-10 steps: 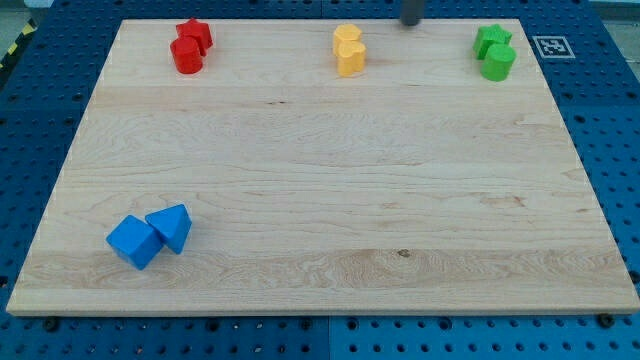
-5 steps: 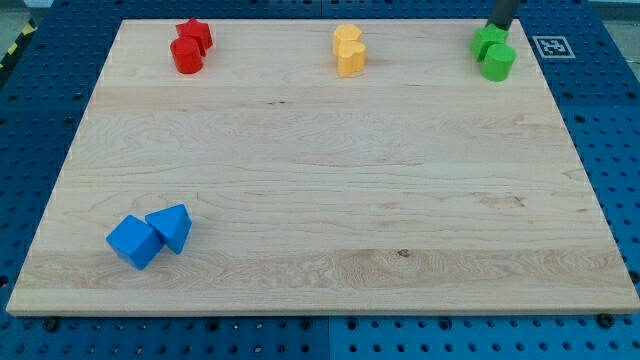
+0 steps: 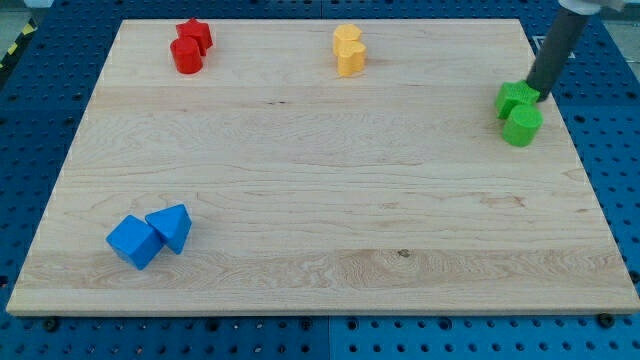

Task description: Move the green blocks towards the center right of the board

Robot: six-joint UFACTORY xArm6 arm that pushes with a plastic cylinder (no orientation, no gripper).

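While our tip (image 3: pixel 535 94) is touching the green star-shaped block (image 3: pixel 516 98) beside the green cylinder block (image 3: pixel 522 126), we are sitting near the wooden board's (image 3: pixel 320 200) right edge, holding nothing, having no pincer.

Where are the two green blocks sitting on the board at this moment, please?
The green blocks sit together near the board's right edge, in the view's upper right, with my tip touching them from the upper right.

rod (image 3: pixel 558 45) cut off at view's top
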